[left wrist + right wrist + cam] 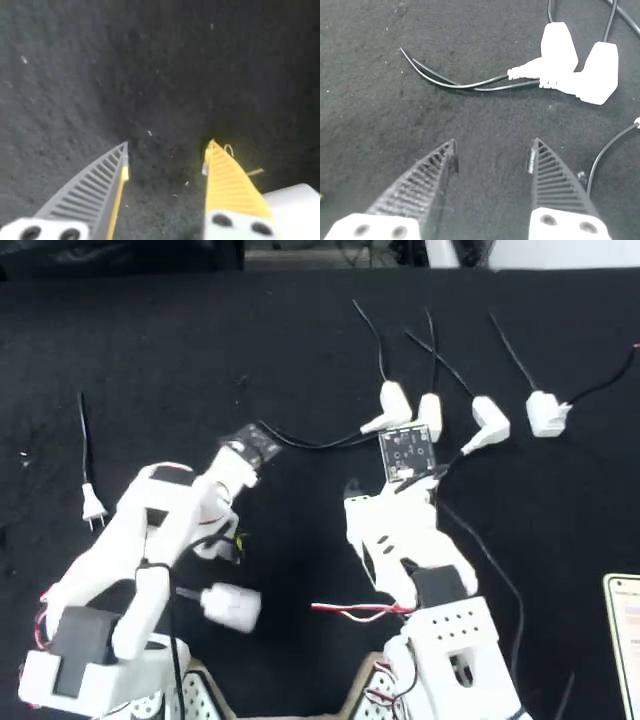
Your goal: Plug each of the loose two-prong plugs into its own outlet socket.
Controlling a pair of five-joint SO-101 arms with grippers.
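The left gripper (167, 150), one finger grey and one yellow, stands wide apart over the bare black cloth table cover (100, 75). The dark-fingered right gripper (492, 147) is spread just as wide, holding nothing. Near its tips lie two white outlet sockets, each with a plug pushed in, touching each other and trailing thin black cords (450, 82). A small pale two-prong plug (92, 502) rests far left, well apart from them.
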